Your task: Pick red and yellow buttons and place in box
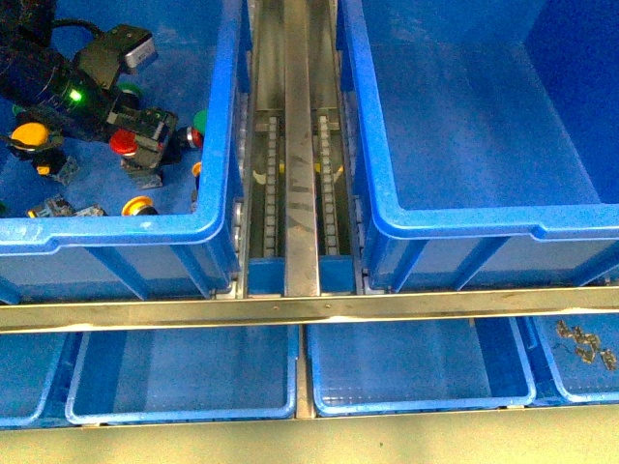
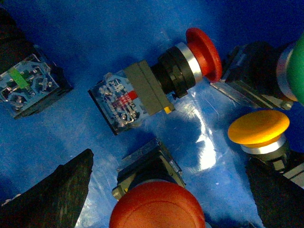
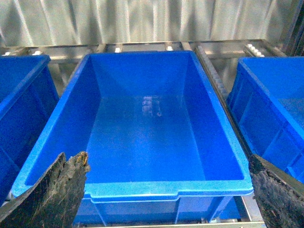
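Note:
My left gripper (image 1: 135,145) is open, low inside the left deep blue bin (image 1: 116,230), which holds several buttons. In the left wrist view its gripper (image 2: 168,190) straddles an upright red button (image 2: 159,209) without closing on it. A second red button (image 2: 202,53) lies on its side beyond, and a yellow button (image 2: 259,127) stands near one finger. Other yellow buttons (image 1: 29,133) (image 1: 140,205) lie in that bin. The right deep blue box (image 1: 464,227) holds nothing. My right gripper (image 3: 167,159) is open and hovers in front of this box (image 3: 166,187).
Green-capped switches (image 1: 200,121) (image 2: 297,66) sit among the buttons. A roller conveyor rail (image 1: 300,145) runs between the two bins. A metal bar (image 1: 309,309) crosses in front, with shallower blue trays (image 1: 184,411) (image 1: 416,406) below; one holds small metal parts (image 1: 585,343).

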